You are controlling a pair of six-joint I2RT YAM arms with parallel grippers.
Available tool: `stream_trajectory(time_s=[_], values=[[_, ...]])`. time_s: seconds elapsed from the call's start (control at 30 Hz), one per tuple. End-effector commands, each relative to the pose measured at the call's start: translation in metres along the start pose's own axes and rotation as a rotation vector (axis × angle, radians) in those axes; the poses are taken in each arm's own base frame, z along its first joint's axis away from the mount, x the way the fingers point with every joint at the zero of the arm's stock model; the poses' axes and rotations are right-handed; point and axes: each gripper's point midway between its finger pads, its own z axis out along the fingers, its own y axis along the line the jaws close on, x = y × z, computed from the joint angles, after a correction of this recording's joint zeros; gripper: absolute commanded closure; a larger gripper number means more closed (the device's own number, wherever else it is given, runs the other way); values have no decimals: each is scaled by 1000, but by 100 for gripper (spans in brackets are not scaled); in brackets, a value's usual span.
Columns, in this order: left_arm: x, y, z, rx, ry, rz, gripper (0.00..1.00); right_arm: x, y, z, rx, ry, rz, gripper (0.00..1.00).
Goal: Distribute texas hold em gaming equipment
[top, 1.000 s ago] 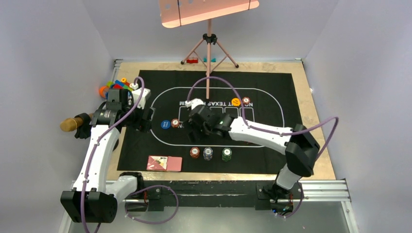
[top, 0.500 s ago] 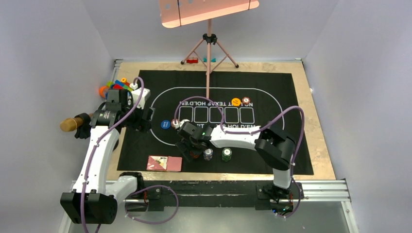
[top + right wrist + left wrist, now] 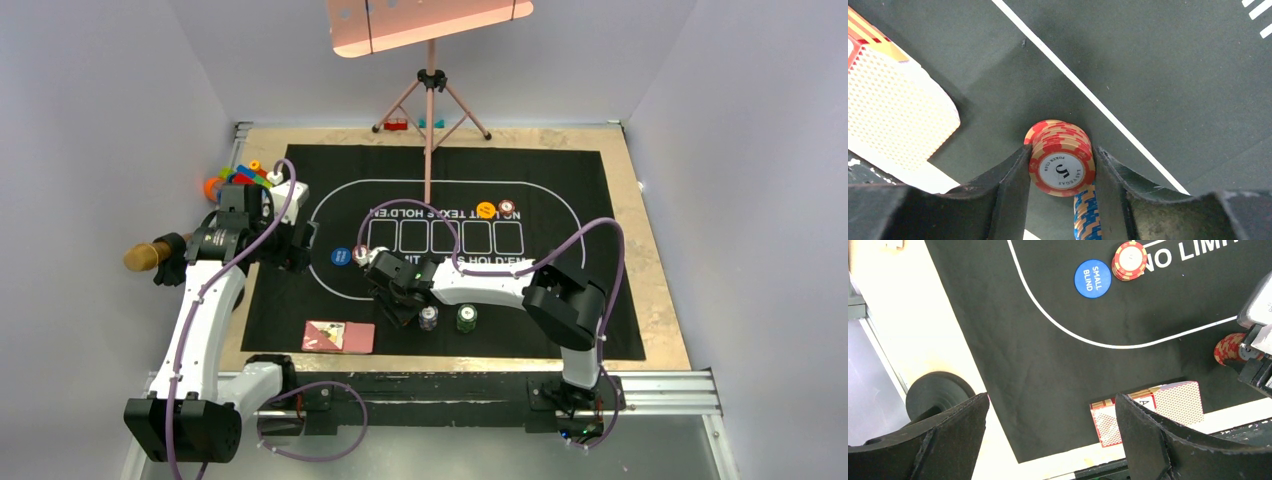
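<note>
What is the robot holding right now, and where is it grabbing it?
The right fingers pinch the stack of red poker chips by its round sides, near the top. The left fingers are open and hold nothing.

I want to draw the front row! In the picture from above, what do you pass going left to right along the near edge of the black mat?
playing cards → right gripper, closed on the red chip stack → blue chip stack → green chip stack
</note>
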Motion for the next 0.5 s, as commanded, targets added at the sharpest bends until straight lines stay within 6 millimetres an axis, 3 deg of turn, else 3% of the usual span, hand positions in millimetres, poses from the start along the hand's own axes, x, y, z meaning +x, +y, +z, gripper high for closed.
stream_trajectory(time_s=[0.0,0.33,0.4,0.47], values=[[-13,5,-11,-25,-58,4,0,-21,8,-10,-27,-54,4,55],[-13,5,-12,-31,-62,6,0,-43,8,-28,-47,-96,20,84],[-13,6,-13,-33,-64,10,0,-53,-8,-35,-34,-115,59,89],[-13,6,-14,-35,-66,13,0,-70,-39,-51,4,-161,134,93]])
